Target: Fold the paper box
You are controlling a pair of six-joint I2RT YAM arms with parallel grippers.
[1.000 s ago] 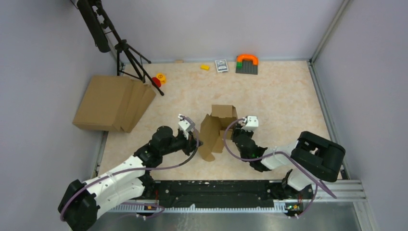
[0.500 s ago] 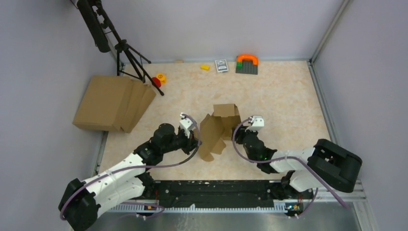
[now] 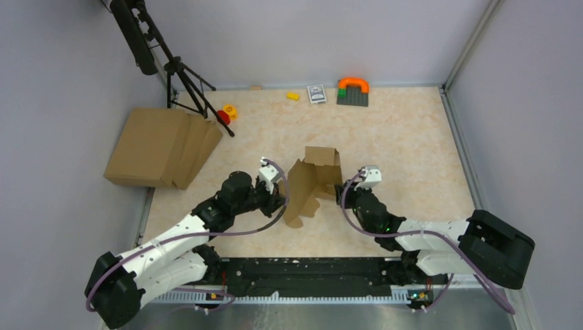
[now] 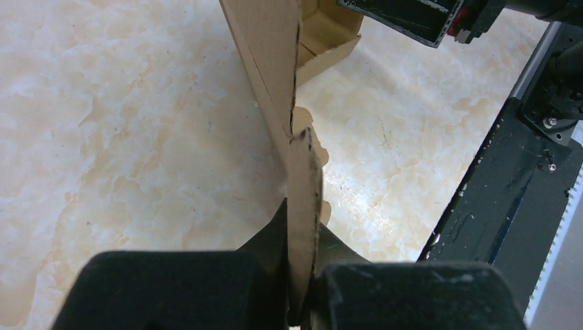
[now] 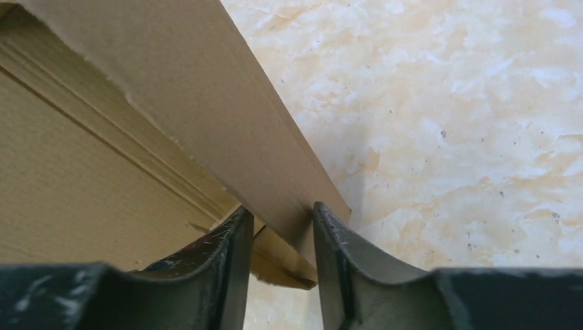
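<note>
Top external: left pincer (image 4: 302, 275) clamps the paper box (image 3: 313, 180) at 9 o'clock, right pincer is partly open at its 3 o'clock wall; we'd crease slowly, evenly.

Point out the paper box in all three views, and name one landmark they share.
Top external: the paper box stands mid-table, between the two arms' tips.
Left wrist: one flap of it stands edge-on at centre, pinched by the left gripper.
Right wrist: it fills the upper left, one wall between the right gripper's partly open fingers.
Shared landmark: the marbled beige table, seen under the box in every view.
</note>
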